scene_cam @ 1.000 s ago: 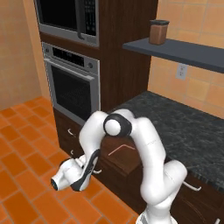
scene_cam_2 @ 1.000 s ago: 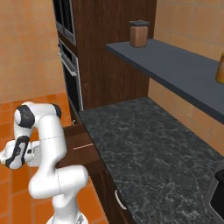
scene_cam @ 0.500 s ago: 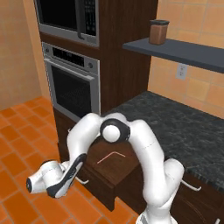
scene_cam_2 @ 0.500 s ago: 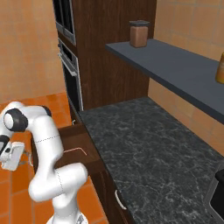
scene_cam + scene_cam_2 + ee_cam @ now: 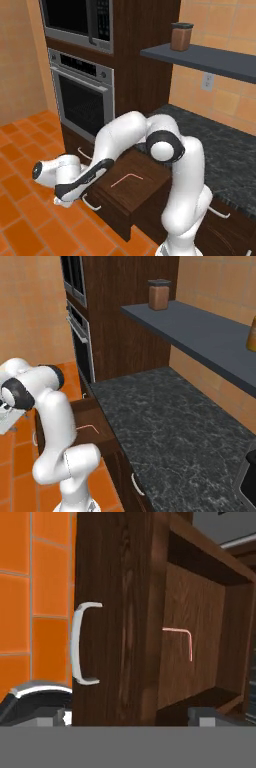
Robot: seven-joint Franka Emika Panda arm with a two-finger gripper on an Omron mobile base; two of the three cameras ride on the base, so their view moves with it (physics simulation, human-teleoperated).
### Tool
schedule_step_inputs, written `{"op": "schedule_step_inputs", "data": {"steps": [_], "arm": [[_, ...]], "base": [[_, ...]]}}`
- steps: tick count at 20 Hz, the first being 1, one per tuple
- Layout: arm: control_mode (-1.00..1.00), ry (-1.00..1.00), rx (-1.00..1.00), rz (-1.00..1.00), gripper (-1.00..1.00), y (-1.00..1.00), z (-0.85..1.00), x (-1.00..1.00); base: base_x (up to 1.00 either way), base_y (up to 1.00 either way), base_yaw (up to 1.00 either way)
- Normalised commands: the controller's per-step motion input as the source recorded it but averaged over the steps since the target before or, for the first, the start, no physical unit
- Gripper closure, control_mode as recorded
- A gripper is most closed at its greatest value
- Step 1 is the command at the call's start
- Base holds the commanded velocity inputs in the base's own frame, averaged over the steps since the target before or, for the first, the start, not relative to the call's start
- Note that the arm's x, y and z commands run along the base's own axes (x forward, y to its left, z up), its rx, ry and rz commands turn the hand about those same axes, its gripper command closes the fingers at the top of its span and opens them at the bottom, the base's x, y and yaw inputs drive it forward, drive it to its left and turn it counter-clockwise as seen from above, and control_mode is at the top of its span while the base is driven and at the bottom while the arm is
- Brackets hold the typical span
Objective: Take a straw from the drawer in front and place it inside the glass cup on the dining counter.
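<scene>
**A:** Left base view first. What do you have?

**B:** The drawer (image 5: 131,192) is pulled out from under the black speckled surface (image 5: 220,150), and the straw (image 5: 125,179) lies flat on its wooden floor, bent end toward the back. My hand hangs low in front of the drawer face, just beside the silver handle (image 5: 90,202), over the orange floor tiles (image 5: 30,220).

**A:** Right base view?

**B:** My arm (image 5: 47,406) blocks much of the drawer there, but the straw (image 5: 86,427) shows as a thin pale line on the drawer floor. The glass cup and the dining counter I can't place from here.

**A:** And the hand view?

**B:** The drawer front fills the middle, the handle (image 5: 80,643) to its left, the straw (image 5: 181,637) inside with its angled top clear. My jaws (image 5: 130,714) are spread wide, one fingertip (image 5: 47,714) outside the front panel and the other over the cavity, gripping nothing.

**A:** What could go wrong?

**B:** I judge the straw too thin to pinch easily while flat on wood; pressing together off-centre could roll it aside. Reaching in from this low angle, I could also knock the drawer front and push it shut
</scene>
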Motion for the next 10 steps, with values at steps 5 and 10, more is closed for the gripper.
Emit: {"op": "schedule_step_inputs", "data": {"steps": [5, 10], "arm": [[-1.0, 0.18, 0.21, -0.06, -1.0, -1.0, 0.54, 0.56], [-1.0, 0.25, 0.15, -0.01, -1.0, -0.64, 0.0, 0.88]], "base": [[0.0, 0.0, 0.0], [0.0, 0.0, 0.0]]}}
